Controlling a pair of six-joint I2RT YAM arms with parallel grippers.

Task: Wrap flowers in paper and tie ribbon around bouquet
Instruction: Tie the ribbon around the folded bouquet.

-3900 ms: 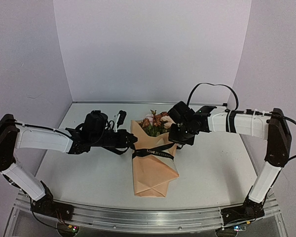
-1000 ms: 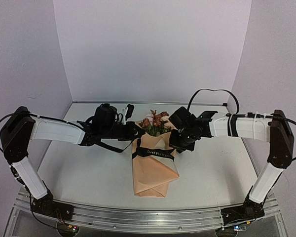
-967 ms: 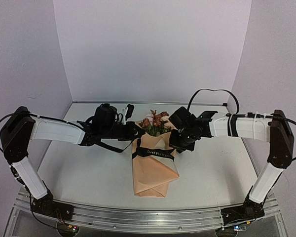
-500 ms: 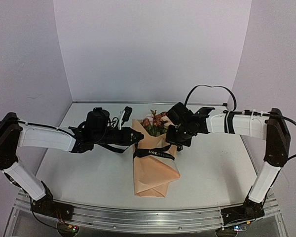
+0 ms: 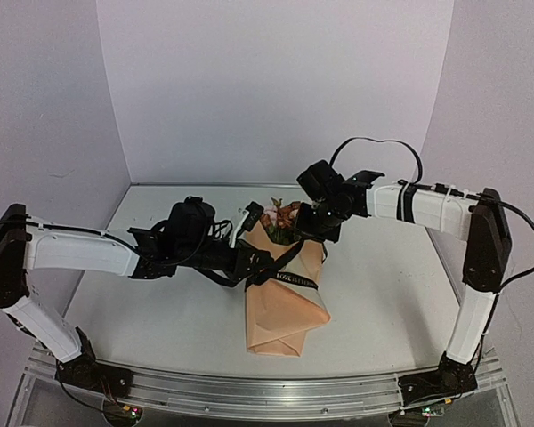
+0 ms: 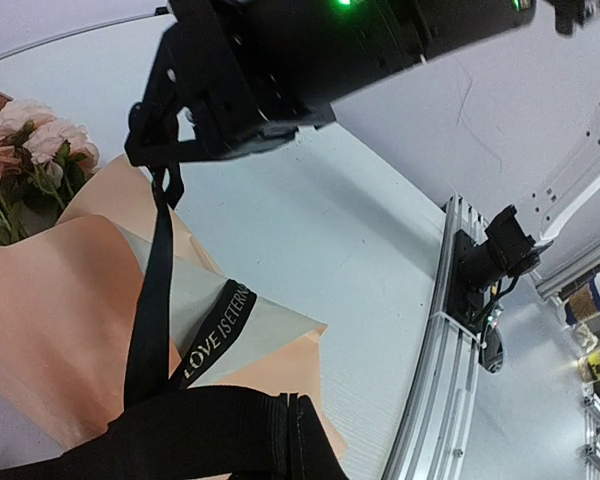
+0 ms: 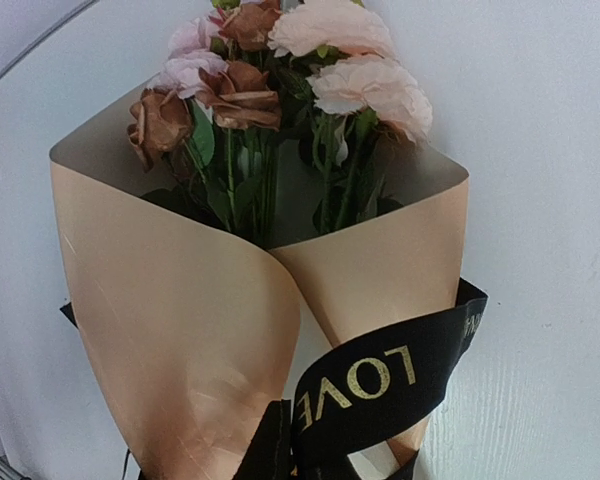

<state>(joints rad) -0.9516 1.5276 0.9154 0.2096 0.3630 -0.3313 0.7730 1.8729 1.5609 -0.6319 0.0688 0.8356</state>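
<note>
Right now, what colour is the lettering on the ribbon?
Gold, on a black ribbon; clearest in the right wrist view.

The left gripper (image 5: 256, 263) now sits farther right, over the left edge of the bouquet (image 5: 285, 311). The right gripper (image 5: 319, 229) is higher and farther back, drawing a strand of ribbon (image 5: 289, 277) up taut.

A white table (image 5: 142, 302) filled the lower half of the top view, its surface matte and plain. A ribbed aluminium rail (image 5: 267, 393) ran along its near edge at the bottom of that frame, and it also crossed the lower right of the left wrist view. Pale lavender backdrop panels (image 5: 276, 89) stood behind the table and at both sides. Blurred clutter (image 6: 598, 300) showed at the left wrist view's right edge, too indistinct to name.
</note>
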